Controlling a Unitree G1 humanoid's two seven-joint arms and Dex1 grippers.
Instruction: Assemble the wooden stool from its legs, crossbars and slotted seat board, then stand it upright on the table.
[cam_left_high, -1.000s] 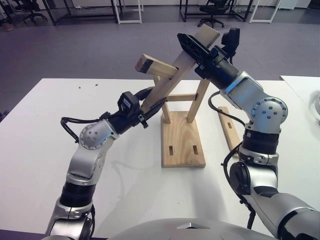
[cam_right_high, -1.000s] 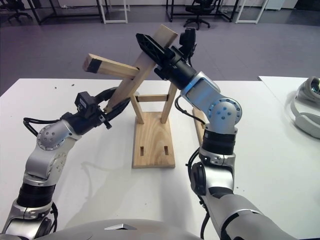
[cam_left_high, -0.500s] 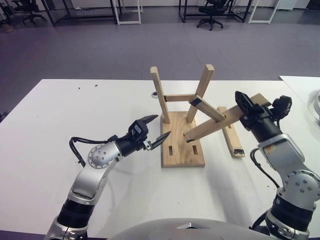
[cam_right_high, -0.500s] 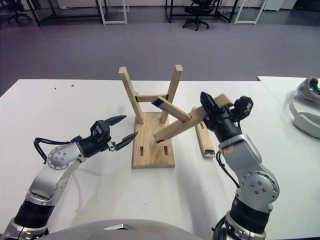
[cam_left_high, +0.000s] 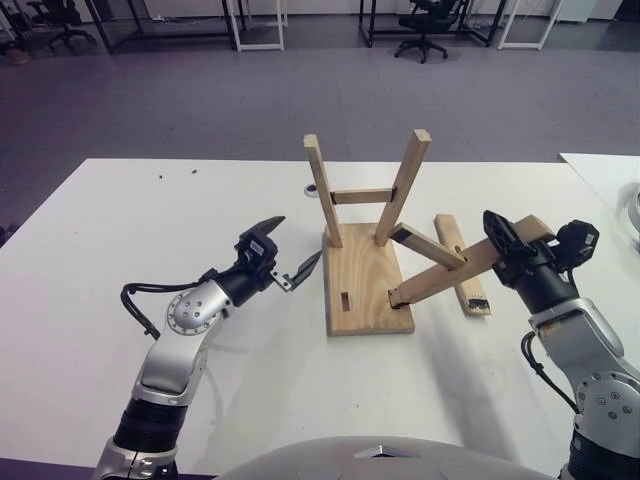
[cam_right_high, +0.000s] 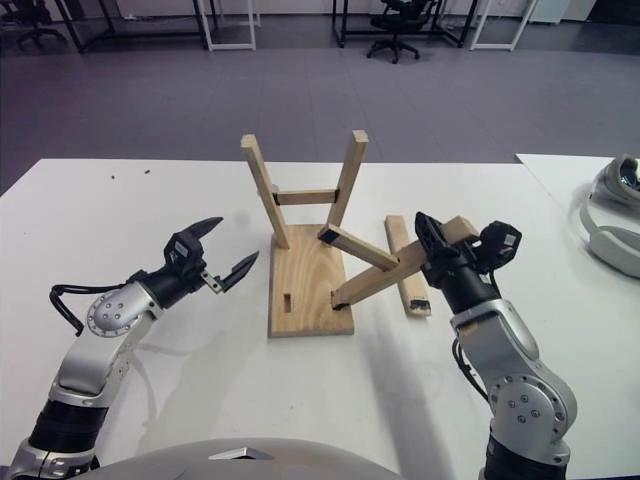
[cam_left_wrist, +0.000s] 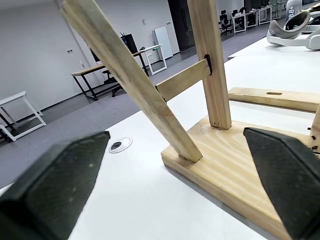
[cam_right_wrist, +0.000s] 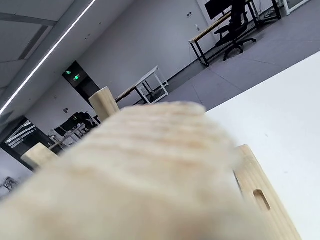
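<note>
The slotted seat board (cam_left_high: 365, 285) lies flat on the white table. Two legs (cam_left_high: 321, 205) (cam_left_high: 404, 186), joined by a crossbar (cam_left_high: 362, 196), stand upright in its far end. My right gripper (cam_left_high: 508, 249) is shut on a second leg piece (cam_left_high: 452, 275) with a crossbar stub (cam_left_high: 428, 246). That piece slants down to the left, and its lower end rests on the board's near right corner (cam_left_high: 396, 298). My left gripper (cam_left_high: 288, 254) hangs open just left of the board, holding nothing. In the left wrist view its fingers (cam_left_wrist: 52, 182) frame the standing legs (cam_left_wrist: 212, 60).
A loose slotted wooden bar (cam_left_high: 458, 262) lies on the table right of the board, under the held piece. A small round grommet (cam_left_high: 309, 188) sits behind the left leg. A white headset (cam_right_high: 612, 205) lies on the neighbouring table at far right.
My left gripper let go of the raised leg piece and moved down, open. My right gripper swung that piece down and to the right, onto the board.
</note>
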